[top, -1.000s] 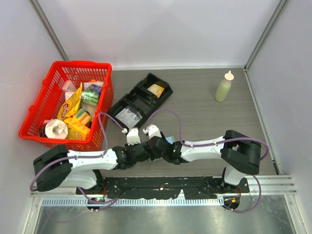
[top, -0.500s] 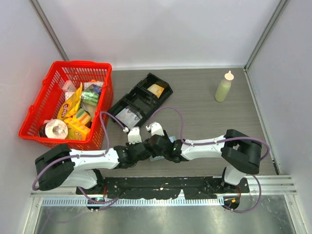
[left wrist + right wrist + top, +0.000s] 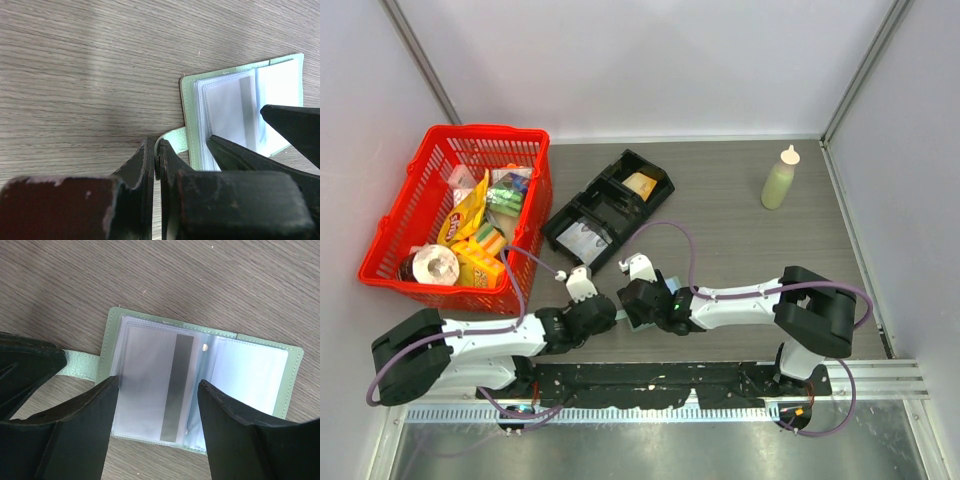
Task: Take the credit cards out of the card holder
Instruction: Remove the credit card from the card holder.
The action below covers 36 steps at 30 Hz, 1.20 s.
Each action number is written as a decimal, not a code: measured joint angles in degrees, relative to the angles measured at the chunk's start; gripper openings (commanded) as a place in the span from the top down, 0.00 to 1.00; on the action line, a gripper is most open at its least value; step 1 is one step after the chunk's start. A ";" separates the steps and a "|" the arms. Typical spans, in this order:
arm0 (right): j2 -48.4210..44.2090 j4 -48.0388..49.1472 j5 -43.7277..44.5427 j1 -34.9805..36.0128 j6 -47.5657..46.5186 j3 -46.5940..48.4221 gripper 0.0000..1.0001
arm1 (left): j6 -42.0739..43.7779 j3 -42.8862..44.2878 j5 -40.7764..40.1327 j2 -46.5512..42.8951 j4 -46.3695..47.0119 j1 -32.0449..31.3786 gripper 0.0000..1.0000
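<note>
Having drawn back left, with left hand clamped on the strap of the flat pale green folding card holder, spread open on the grey wooden surface (right hand gaping astride); exposes the pale plastic credit card for pulling

Grey wood-grain desk with four things on it.
A black multi-compartment plastic tray lies mid-desk: a red plastic mesh basket just left of it, a pale green squeeze bottle well to its right, and a pale green folding card holder lying open on its near side.
</note>
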 measured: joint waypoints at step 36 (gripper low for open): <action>-0.55 -12.22 -0.68 -3.02 -1.95 4.76 0.48 | 0.98 1.86 5.97 4.13 5.03 0.92 1.00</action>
